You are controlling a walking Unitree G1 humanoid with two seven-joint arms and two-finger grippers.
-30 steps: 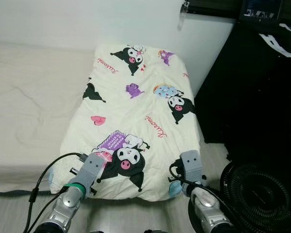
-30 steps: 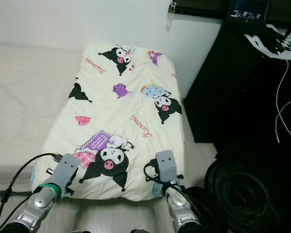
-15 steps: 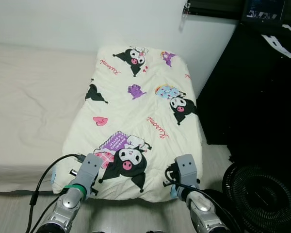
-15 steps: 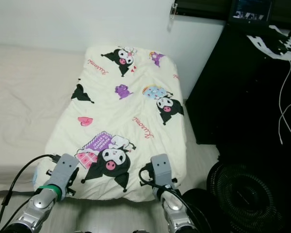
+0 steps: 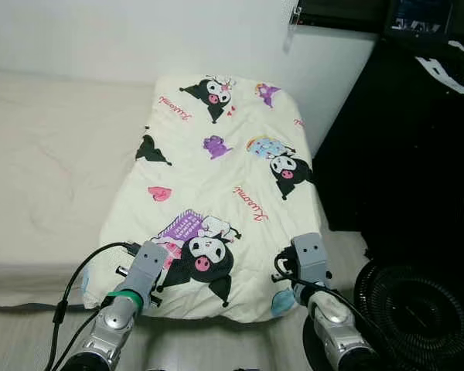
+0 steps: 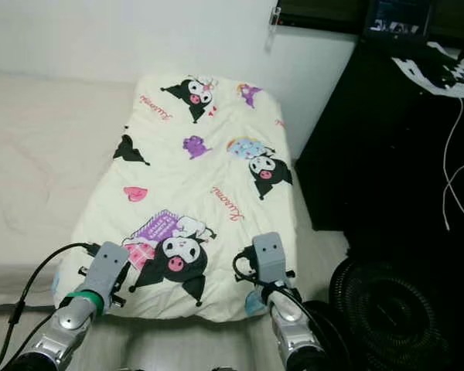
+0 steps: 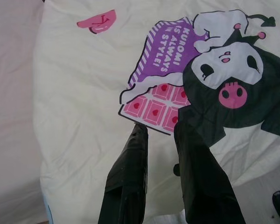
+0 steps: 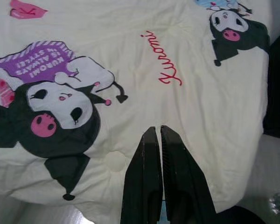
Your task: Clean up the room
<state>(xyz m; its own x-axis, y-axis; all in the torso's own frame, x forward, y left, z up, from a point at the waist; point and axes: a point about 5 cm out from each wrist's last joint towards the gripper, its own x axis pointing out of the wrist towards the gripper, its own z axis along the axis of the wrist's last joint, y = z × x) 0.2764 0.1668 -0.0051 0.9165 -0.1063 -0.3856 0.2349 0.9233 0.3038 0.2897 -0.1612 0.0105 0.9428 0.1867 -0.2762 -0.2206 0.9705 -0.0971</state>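
Observation:
A cream blanket (image 5: 216,170) printed with black-and-white cartoon figures lies folded on the right part of the bed. A pale blue printed patch shows at its near right corner. My left gripper (image 7: 161,128) hovers over the near left part of the blanket, by the purple and pink print (image 7: 163,51). It is open a little, with nothing between its fingers. My right gripper (image 8: 156,128) is over the near right edge, shut and holding nothing. Both wrists, the left (image 5: 145,267) and the right (image 5: 309,259), show at the blanket's front edge.
The bed's beige sheet (image 5: 46,170) stretches to the left. A black cabinet (image 5: 402,139) stands close on the right. A black fan (image 5: 417,309) sits on the light floor beside my right arm. A white wall (image 5: 139,31) is behind.
My right wrist has shifted slightly to the right along the blanket's front edge. The left arm has barely moved. The blanket lies as before.

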